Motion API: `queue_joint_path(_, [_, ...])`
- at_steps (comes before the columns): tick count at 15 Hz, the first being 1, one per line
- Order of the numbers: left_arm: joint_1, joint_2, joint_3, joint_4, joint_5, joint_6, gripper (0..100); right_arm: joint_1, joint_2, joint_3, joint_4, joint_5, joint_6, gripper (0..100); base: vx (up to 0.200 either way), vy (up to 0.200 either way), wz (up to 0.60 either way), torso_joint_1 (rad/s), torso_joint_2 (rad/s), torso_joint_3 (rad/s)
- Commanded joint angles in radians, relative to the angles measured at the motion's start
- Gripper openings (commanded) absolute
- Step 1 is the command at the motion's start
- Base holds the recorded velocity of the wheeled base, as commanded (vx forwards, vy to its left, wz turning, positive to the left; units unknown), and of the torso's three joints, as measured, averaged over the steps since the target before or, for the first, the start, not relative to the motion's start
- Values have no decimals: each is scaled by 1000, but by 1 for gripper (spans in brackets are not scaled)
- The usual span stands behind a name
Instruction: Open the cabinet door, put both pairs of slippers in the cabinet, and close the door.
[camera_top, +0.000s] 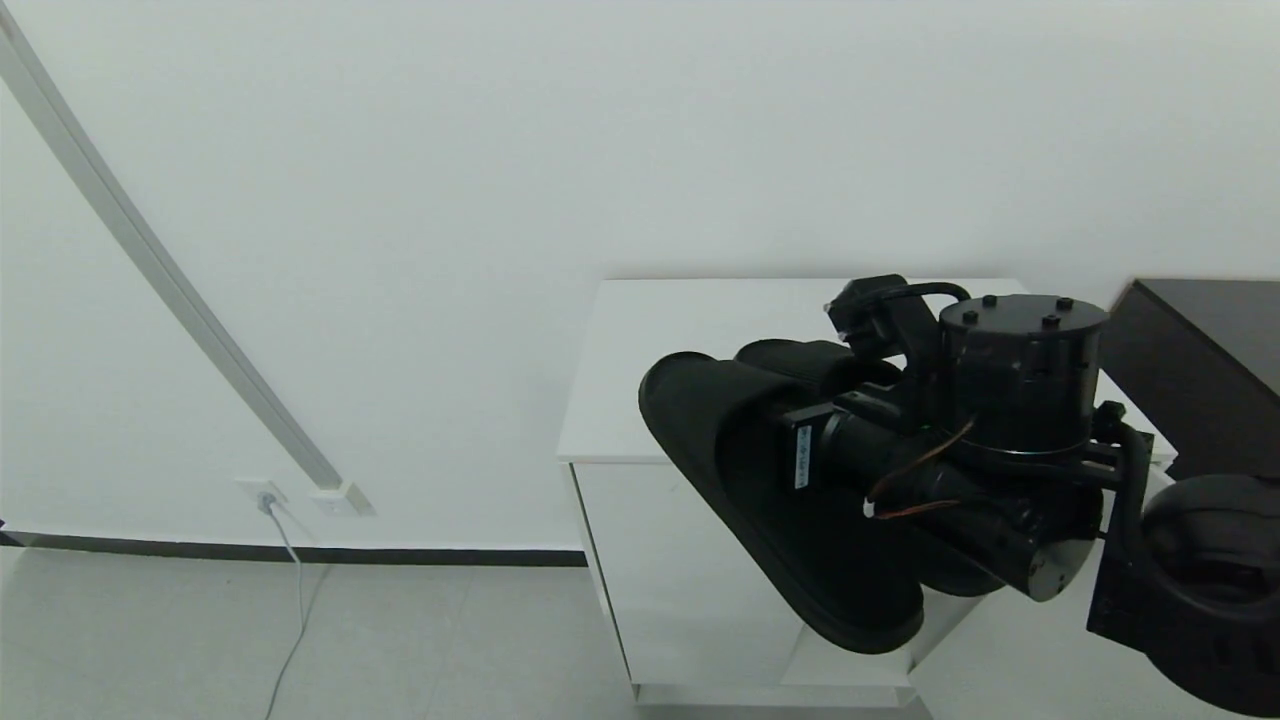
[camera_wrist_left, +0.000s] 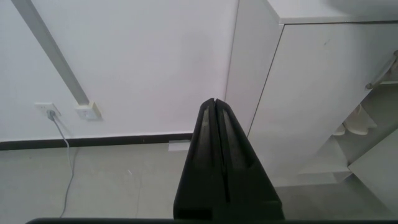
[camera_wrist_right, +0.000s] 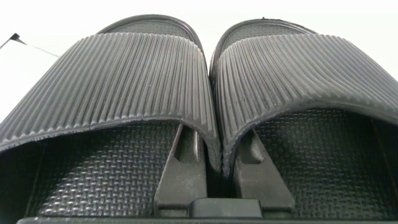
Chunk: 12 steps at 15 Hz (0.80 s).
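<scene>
A pair of black slippers (camera_top: 790, 500) hangs in front of the white cabinet (camera_top: 690, 340), soles facing left. My right gripper (camera_wrist_right: 214, 149) is shut on the black slippers (camera_wrist_right: 149, 81), pinching their two inner edges together under the ribbed straps. The cabinet door (camera_wrist_left: 379, 177) stands open on the right side, and a pale pair of slippers (camera_wrist_left: 357, 121) lies on a shelf inside. My left gripper (camera_wrist_left: 214, 106) is shut with nothing in it, held back from the cabinet, pointing nearly level.
A wall socket with a grey cable (camera_top: 268, 498) and a slanted conduit (camera_top: 150, 255) are on the wall to the left. A dark piece of furniture (camera_top: 1210, 350) stands right of the cabinet. Open floor (camera_top: 300, 640) lies to the left.
</scene>
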Motion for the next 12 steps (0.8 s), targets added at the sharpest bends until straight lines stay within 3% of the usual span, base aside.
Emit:
queue_joint_path(1, [0,1,0,0,0,0,0,1,-20,13,0,1,0,0,0,0,0,0,0,0])
queue_joint_path(6, [0,1,0,0,0,0,0,4,-21,37,-1,-1,-5,0,0,0,0,0,0,0])
queue_joint_path(12, [0,1,0,0,0,-1,0,7,-16,50,-4,-2,-6,0,-200,0,0,1,2,2])
